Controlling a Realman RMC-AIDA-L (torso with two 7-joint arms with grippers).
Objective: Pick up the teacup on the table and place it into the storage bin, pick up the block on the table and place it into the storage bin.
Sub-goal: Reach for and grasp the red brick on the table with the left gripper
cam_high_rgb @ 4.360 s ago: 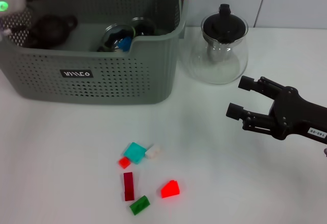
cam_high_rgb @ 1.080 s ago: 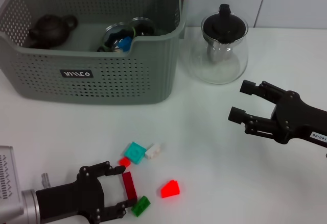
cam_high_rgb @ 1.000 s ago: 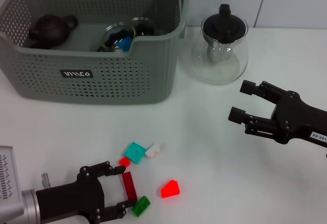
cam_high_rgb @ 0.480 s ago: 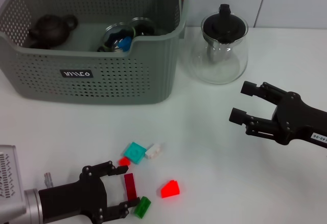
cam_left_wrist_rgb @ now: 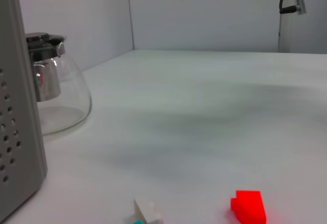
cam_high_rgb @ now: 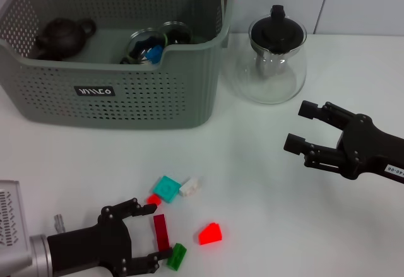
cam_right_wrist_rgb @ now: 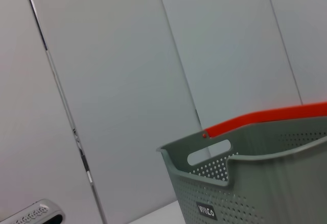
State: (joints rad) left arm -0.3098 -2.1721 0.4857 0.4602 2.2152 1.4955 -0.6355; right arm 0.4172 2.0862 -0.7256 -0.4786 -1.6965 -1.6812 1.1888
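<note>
Now the left gripper is down low on the tabletop, jaws spread wide, and it has edged in on the blocks over the last second. The dark red block sits right between the two fingers, one finger reaching up toward the small red block, the other nearly touching the green block. That green one has swung a little compared with a second ago, so the lower finger looks to have nudged it. No grip yet: the jaws are clearly apart with the dark red block loose between them.

Close by lie the teal block, the white block and the bright red wedge, all on the tabletop and well short of the bin. Inside the bin you can see glass cups and a dark teapot, so the teacup half looks done and this is the block half. Next call, I'd say: close on the dark red block without dragging the green one along.

Over on the right, the right gripper hovers with its jaws open near the glass teapot, unchanged and idle.
</note>
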